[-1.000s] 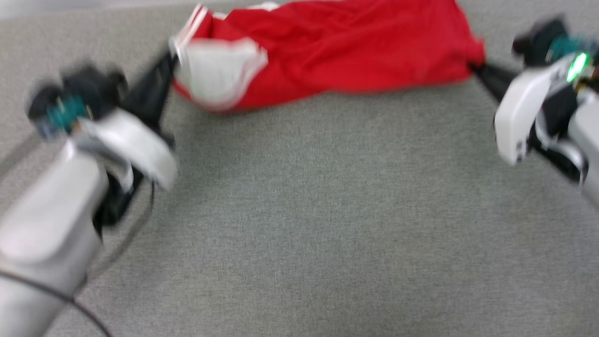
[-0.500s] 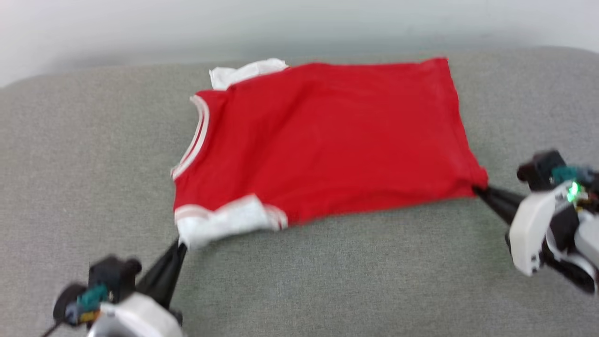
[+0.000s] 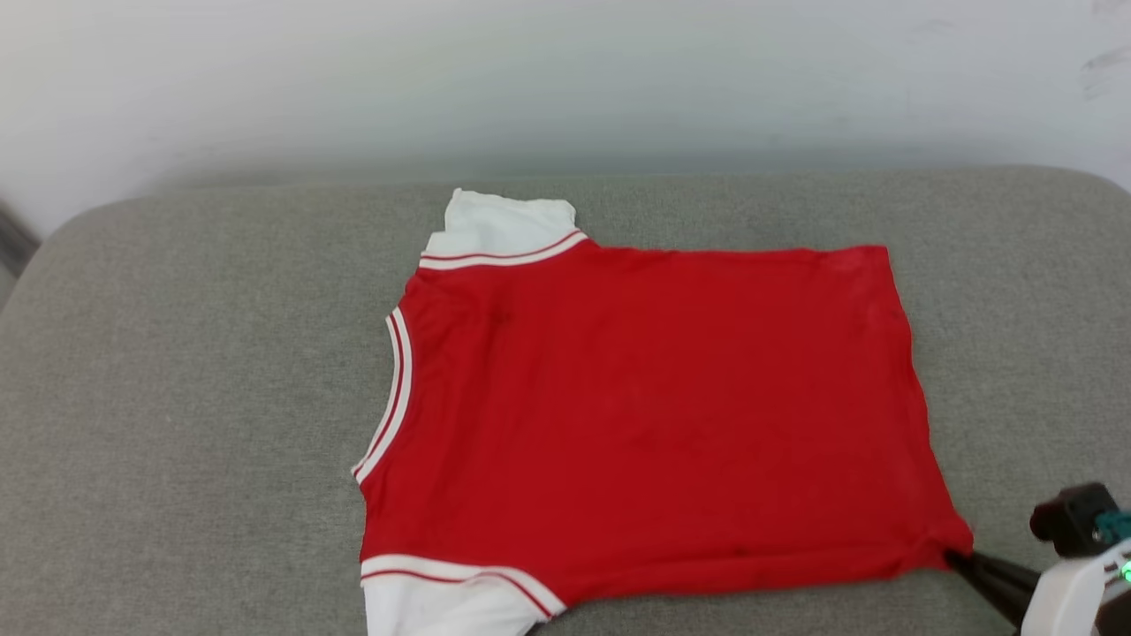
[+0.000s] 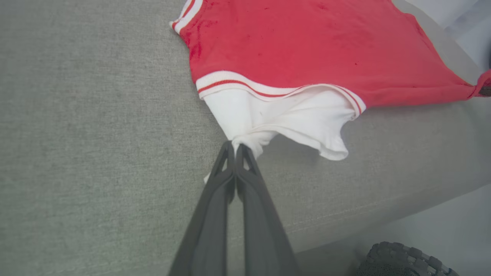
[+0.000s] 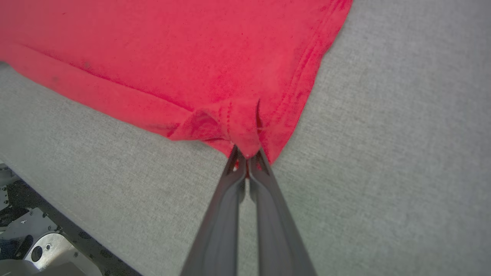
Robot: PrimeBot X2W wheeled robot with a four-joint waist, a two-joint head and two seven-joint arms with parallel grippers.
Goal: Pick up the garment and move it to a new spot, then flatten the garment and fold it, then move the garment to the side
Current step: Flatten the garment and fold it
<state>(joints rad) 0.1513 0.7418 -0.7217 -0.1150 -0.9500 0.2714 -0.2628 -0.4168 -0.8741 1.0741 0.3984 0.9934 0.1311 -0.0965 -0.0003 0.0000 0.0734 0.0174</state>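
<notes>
The garment [image 3: 645, 415], a red T-shirt of soft knit, is lying spread nearly flat on a wide grey cushion [image 3: 194, 397], whose coarse woven cover is showing a fine, even grain. The shirt is sitting across the cushion's middle, neck opening toward the robot's left and hem toward its right. Its body is forming a smooth, slightly skewed rectangle with only faint ripples, and a few small dark specks are dotting the red cloth. A curved collar band [image 3: 393, 397] of white with thin red stripes is edging the neckline, and matching striped bands are joining the white sleeves to the red. The far sleeve [image 3: 499, 221] is lying flat and squarish near the cushion's back edge, while the near sleeve [image 4: 284, 119] is drawn out at one corner, the rest hanging in a loose, folded flap. The left gripper [image 4: 234, 147] is pinching that sleeve's tip, its two long dark matte fingers pressed together on the white fabric. The right gripper [image 5: 247, 153] is likewise clamped tight on the near hem corner [image 5: 245, 134], where the red cloth is bunching into small folds. A pale, smooth wall [image 3: 565, 79] is rising behind the cushion.
</notes>
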